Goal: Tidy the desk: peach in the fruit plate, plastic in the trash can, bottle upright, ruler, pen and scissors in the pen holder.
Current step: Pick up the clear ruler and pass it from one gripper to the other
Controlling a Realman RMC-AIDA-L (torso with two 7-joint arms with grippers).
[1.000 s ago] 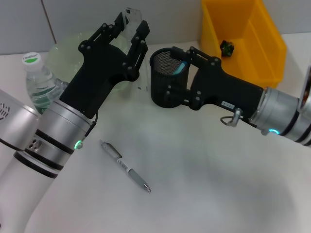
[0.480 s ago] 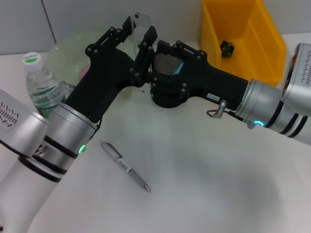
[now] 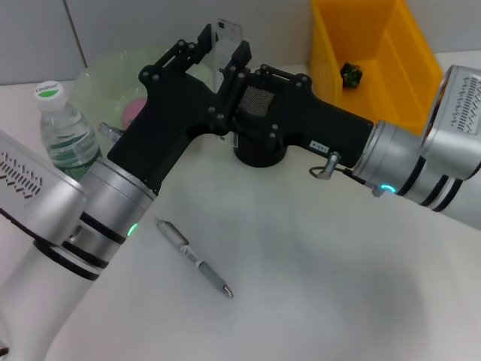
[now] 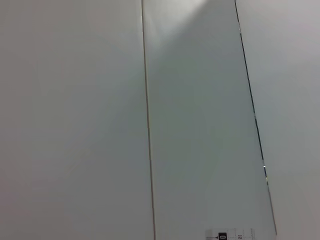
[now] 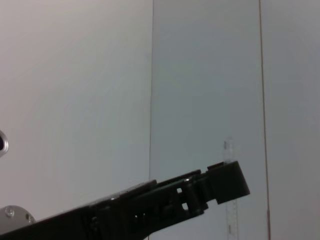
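My left gripper (image 3: 224, 47) is shut on the transparent ruler (image 3: 228, 31) and holds it upright just above and behind the pen holder (image 3: 255, 101). The ruler also shows in the right wrist view (image 5: 228, 150), next to a left finger (image 5: 220, 182). My right gripper (image 3: 252, 105) reaches in from the right, with its fingers open above the black mesh holder. The scissors are hidden. The pen (image 3: 194, 257) lies on the desk (image 3: 316, 286) in front. The peach (image 3: 135, 111) rests in the fruit plate (image 3: 101, 75). The bottle (image 3: 68, 131) stands upright at the left.
The yellow trash can (image 3: 391, 68) stands at the back right with a small dark crumpled scrap (image 3: 350, 73) inside. Both forearms cross the middle of the desk. The wrist views mostly show a pale wall.
My left gripper has carried the ruler to the right, over the pen holder. My right gripper has moved left above the holder, covering the blue scissors seen earlier.
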